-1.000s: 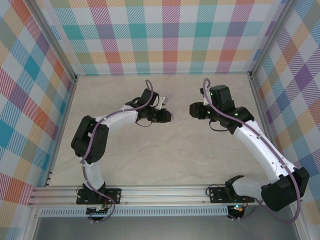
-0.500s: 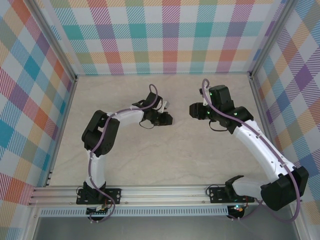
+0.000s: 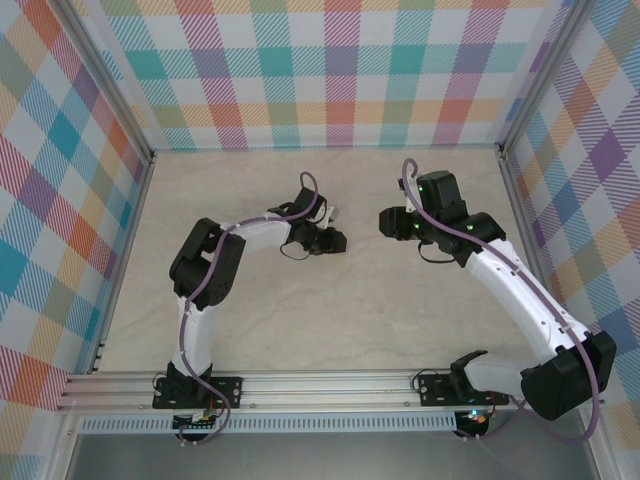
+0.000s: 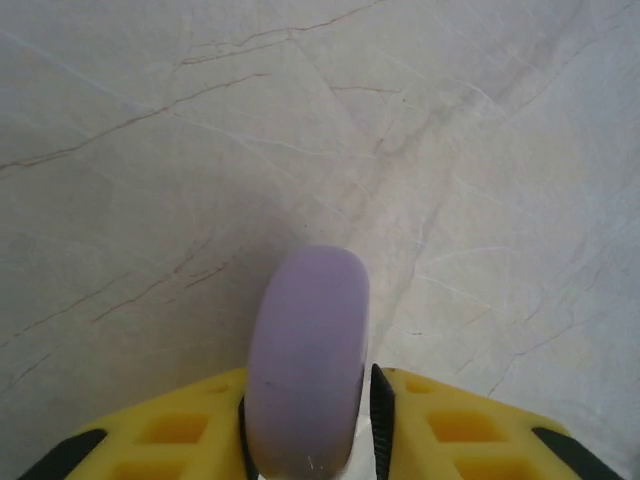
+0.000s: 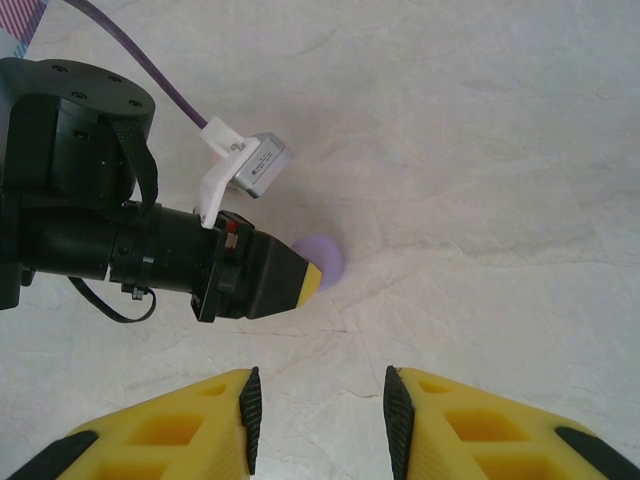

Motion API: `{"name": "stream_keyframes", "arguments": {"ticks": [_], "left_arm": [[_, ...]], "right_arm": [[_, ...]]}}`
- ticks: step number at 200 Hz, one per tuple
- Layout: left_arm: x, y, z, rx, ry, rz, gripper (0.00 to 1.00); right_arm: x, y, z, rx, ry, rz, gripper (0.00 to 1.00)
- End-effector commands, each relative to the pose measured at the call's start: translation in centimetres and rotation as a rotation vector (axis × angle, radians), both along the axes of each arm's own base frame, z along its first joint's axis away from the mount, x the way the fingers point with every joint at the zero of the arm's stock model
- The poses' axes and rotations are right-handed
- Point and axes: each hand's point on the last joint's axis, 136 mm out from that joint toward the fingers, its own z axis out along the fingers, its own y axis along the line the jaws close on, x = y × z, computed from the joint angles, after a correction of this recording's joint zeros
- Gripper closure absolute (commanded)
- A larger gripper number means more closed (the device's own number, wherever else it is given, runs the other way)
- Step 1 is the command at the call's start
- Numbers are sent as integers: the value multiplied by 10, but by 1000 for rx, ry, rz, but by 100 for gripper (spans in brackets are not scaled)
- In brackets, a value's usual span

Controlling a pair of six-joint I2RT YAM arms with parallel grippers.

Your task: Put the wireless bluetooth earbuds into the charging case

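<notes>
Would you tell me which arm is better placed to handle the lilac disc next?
Left. The lilac disc sits between the left gripper fingers, down at the table, while the right gripper hangs open and empty, apart from it.

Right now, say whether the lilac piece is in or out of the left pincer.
In: the lilac piece sits between the left pincer's two yellow fingers. They are opening, not clamping it.

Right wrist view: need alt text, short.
The left arm's tool lies across the frame with its yellow tip at a small lilac disc on the pale marbled table. The right tool stands open at the bottom edge, nothing between its fingers.
</notes>
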Motion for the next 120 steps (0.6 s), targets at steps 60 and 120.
{"name": "stream_keyframes", "arguments": {"ticks": [60,120], "left_arm": [[-1,37,40,137,-162,33,30],[-4,94,106,302,-398,107,30]], "right_arm": [[8,-23,-15,-125,-40,-73,52],[26,-75,-38,-325,-149,-297,52]]}}
